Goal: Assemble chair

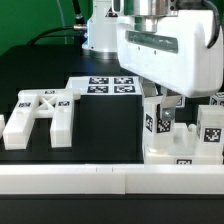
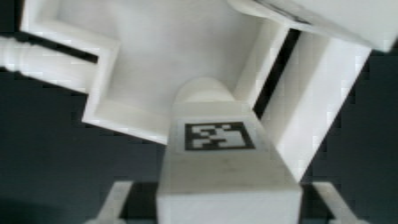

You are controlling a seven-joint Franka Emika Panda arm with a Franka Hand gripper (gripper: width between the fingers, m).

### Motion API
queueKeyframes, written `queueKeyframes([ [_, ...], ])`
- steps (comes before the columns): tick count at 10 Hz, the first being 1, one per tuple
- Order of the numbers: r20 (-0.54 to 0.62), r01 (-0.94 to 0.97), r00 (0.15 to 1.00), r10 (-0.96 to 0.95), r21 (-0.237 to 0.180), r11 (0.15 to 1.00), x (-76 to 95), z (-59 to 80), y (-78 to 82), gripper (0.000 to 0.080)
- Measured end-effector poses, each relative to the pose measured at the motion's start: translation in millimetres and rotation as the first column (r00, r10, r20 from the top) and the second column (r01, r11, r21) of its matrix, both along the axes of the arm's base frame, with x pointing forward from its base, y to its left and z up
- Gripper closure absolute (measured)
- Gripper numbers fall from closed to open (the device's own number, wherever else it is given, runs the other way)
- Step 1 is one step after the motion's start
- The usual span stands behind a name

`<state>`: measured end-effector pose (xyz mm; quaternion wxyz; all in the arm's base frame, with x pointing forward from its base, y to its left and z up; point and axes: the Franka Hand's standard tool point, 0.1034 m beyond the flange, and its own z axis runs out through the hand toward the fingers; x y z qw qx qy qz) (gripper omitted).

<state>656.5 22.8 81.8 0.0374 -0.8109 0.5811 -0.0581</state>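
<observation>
A white rail (image 1: 90,178) runs along the table's (image 1: 100,140) near edge. Just behind it, at the exterior view's right, the end effector (image 1: 163,112) pinches an upright tagged bar (image 1: 158,122) of the chair, close beside white notched blocks (image 1: 208,125). In the wrist view the bar (image 2: 217,135) sits between the fingers (image 2: 118,205), with a white panel (image 2: 151,85) beyond it. Toward the exterior view's left, the cross-braced plate (image 1: 60,115) lies flat on the table. The marker board (image 1: 105,85) lies farther back, toward the far edge.
</observation>
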Motion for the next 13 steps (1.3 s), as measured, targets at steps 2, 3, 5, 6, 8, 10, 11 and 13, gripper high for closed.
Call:
queueKeyframes([
  [2, -0.004, -0.101, 0.995, 0.101, -0.015, 0.995, -0.4, -0.6, 0.3, 0.0317],
  [3, -0.007, -0.155, 0.988, 0.155, -0.022, 0.988, -0.1, -0.2, 1.3, 0.0317],
  [5, -0.007, -0.353, 0.936, 0.353, -0.053, 0.934, 2.1, 1.3, 1.2, 0.0159],
  [6, -0.010, -0.412, 0.911, 0.412, -0.062, 0.909, 2.4, 1.4, 0.5, 0.0152],
  [8, -0.022, -0.555, 0.831, 0.555, -0.086, 0.827, 2.6, 1.3, 1.1, 0.0152],
  [10, -0.039, -0.661, 0.750, 0.661, -0.104, 0.743, 2.7, 1.3, -0.7, 0.0150],
  [11, -0.046, -0.703, 0.710, 0.702, -0.110, 0.703, 2.7, 1.3, -1.1, 0.0150],
  [13, -0.077, -0.805, 0.591, 0.803, -0.129, 0.580, 2.5, 1.2, -0.8, 0.0150],
])
